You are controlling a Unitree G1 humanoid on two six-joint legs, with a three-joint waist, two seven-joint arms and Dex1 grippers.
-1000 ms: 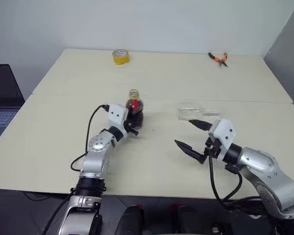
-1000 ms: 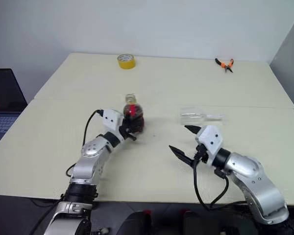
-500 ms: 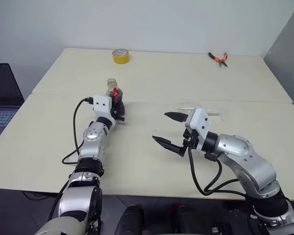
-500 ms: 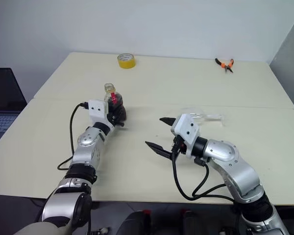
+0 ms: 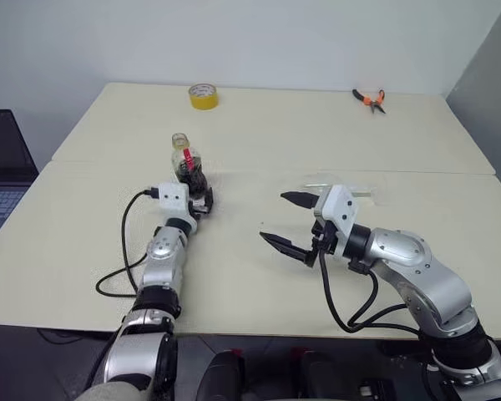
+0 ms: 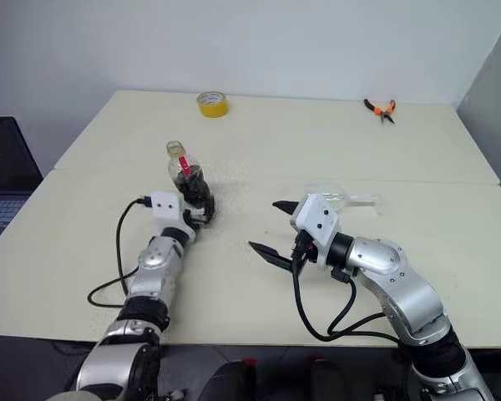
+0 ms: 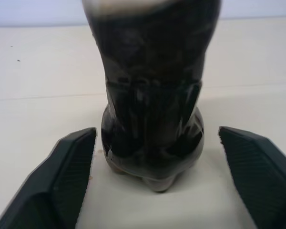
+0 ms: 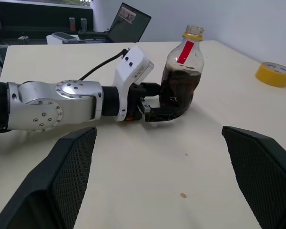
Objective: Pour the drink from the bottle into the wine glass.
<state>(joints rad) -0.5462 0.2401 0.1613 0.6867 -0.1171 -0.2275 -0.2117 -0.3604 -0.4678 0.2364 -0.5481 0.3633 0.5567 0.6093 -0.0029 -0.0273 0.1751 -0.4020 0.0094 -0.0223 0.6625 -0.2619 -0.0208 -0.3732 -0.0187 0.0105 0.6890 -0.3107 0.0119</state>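
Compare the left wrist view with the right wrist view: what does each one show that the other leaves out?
The left wrist view alone shows the bottle's base standing on the table, with a gap to each open finger of the left gripper.

The right wrist view alone shows the bottle's open mouth and red label strip, the yellow tape roll, a laptop beyond the table, the left arm, and the right gripper's open fingers.

Both show the bottle upright, holding dark drink, with the left gripper around its lower body.

A clear glossy plastic bottle is seen on a smooth matt cream table; cross-hatched black gripper fingers are shown.
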